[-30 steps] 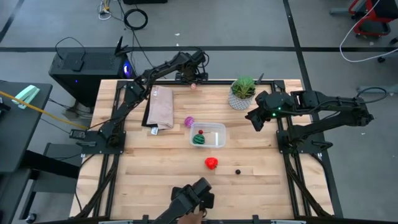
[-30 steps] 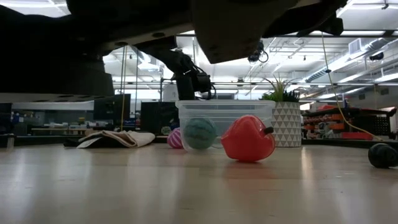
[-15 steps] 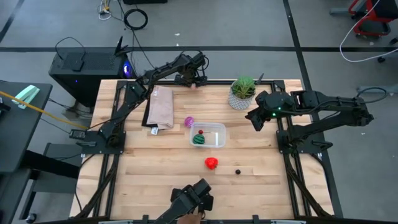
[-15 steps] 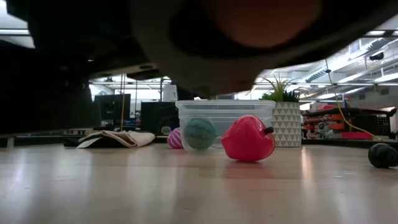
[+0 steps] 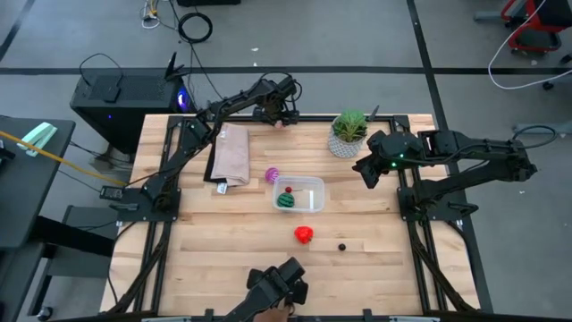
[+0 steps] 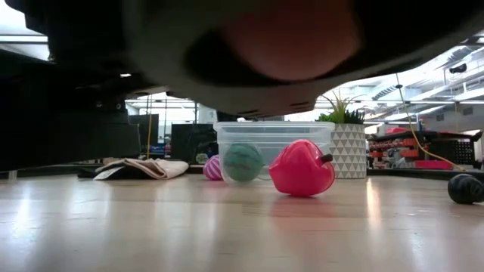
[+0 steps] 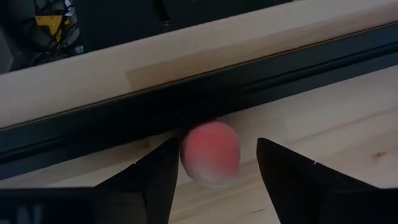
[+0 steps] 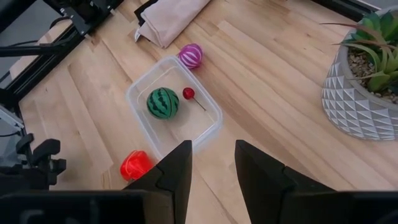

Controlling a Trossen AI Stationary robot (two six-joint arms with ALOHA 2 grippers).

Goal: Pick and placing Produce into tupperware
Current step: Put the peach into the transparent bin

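the left gripper [image 7: 214, 171] is at the far table edge, well beyond the tupperware [image 5: 298, 194], fingers [image 7: 152, 177] spread wide w/ a small pink piece [image 7: 210, 153] sitting between them, not yet pinched. the piece lies right against the dark rail [image 7: 124, 115] there. risk: closing off-centre could nudge the round piece so it rolls along the rail or pops out of the fingers, since it looks smooth and curved. the tub already holds the green striped ball [image 8: 162, 102] and a tiny red bit [image 8: 188, 93]. purple-pink ball [image 8: 191, 55] sits just outside the tub's far-left corner, red lumpy piece [image 5: 304, 234] and a dark bit [image 5: 341, 247] on its near side. right gripper [image 8: 211, 165] waits to the tub's right, near the potted plant [image 5: 348, 132], fingers parted, empty.
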